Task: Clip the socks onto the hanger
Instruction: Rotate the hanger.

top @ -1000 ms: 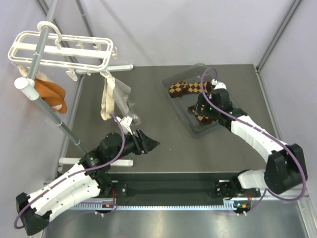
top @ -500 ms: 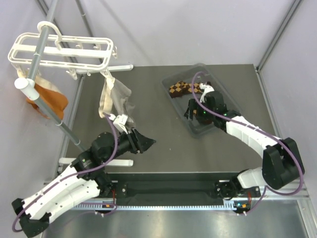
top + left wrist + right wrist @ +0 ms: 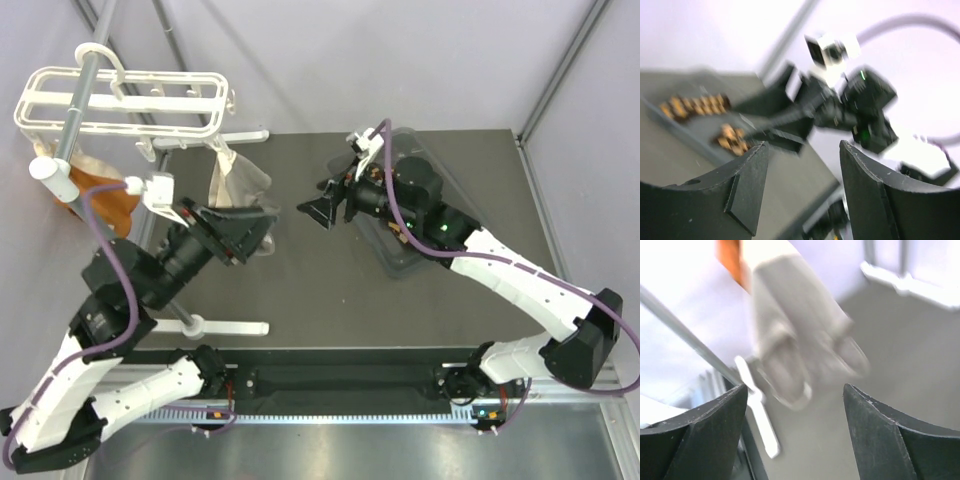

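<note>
Overhead view looks steeply down from above and behind both arms, their bases along the bottom edge, the whole dark counter mid-frame. Left wrist view, blurred, looks low across the counter between the fingers of the left pincer toward the right arm at centre right. Right wrist view, also blurred, faces the opposite way past the right pincer, close on a hanging grey-beige sock. Overhead shares both.
</note>
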